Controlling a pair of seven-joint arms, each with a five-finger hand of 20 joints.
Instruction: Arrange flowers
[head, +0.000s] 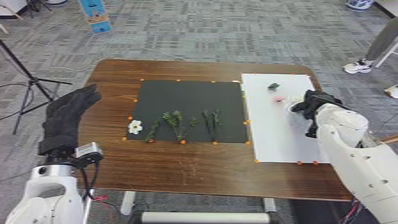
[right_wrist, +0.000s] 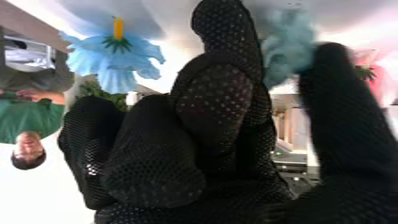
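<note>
Right wrist view: right robot hand (head: 314, 103), nearly closed, pinches a teal flower (right_wrist: 288, 42); head view: left robot hand (head: 69, 116) open, empty.

Grey carpeted floor (head: 222, 35); brown wooden table (head: 191, 172); black tripod (head: 34, 79) left; blue panel (head: 95, 16) beyond.

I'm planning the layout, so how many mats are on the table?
2: a dark mat in the middle of the table, and a white mat beside it, toward the robot's right, under the right hand.

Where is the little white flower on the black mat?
In the head view, the white flower lies by the near left corner of the black mat, just left of the green stems.
</note>
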